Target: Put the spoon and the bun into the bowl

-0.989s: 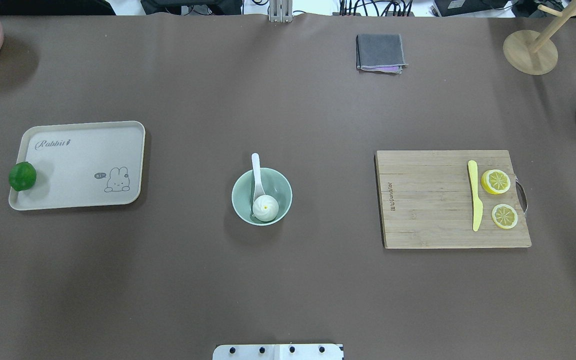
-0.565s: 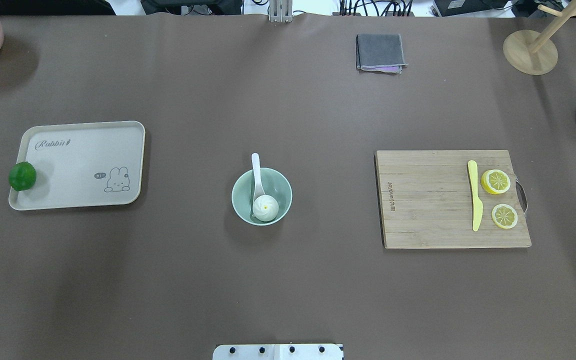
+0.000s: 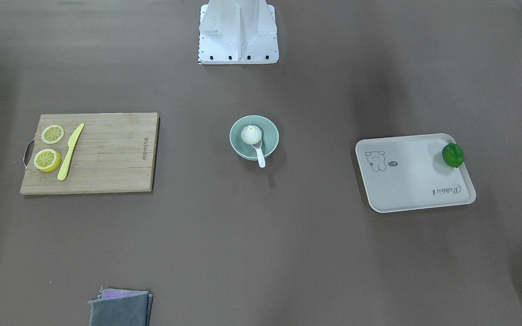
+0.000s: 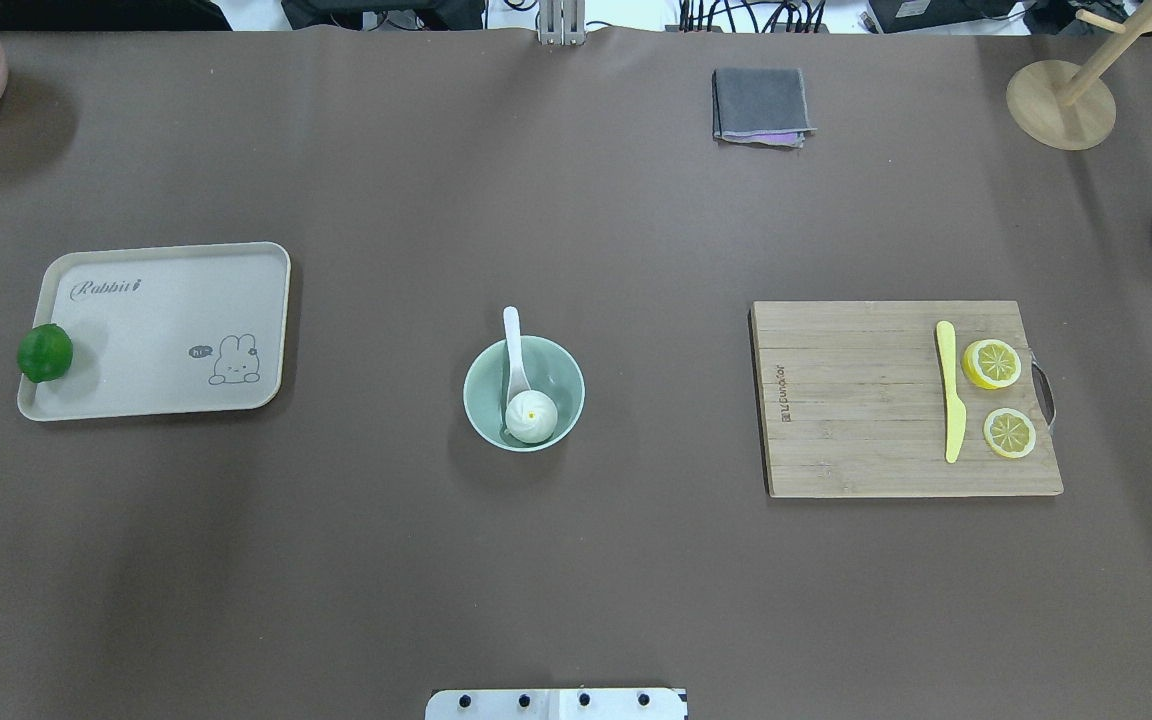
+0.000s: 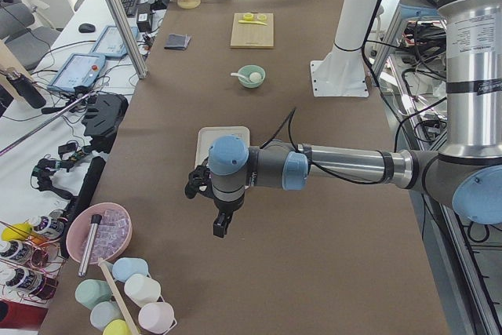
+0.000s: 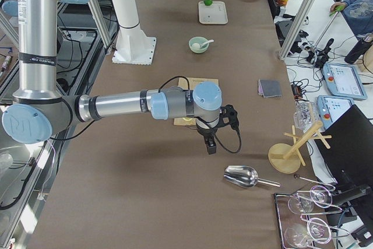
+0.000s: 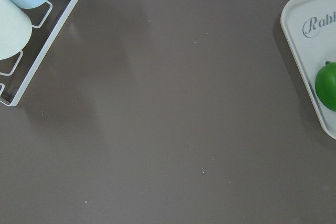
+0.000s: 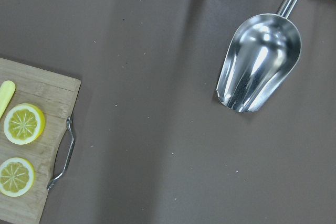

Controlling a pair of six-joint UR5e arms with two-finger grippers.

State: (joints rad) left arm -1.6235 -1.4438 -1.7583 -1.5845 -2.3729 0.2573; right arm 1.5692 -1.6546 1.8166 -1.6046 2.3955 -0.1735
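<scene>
Jaws on the left arm (image 5: 329, 164) and right arm (image 6: 116, 106) show only in side views, so their state cannot be told; the small white pleated bun (image 4: 531, 415) and short white soup spoon (image 4: 513, 350) lie inside the round mint-green bowl (image 4: 564, 380) mid-tabletop (image 4: 576, 560), so both arms should park well apart, touching nothing.

The bowl (image 4: 524, 393) is pale green, the bun (image 4: 531, 416) and spoon (image 4: 513, 345) are white, the knife (image 4: 951, 391) is yellow, and the table (image 4: 576, 560) is brown.
</scene>
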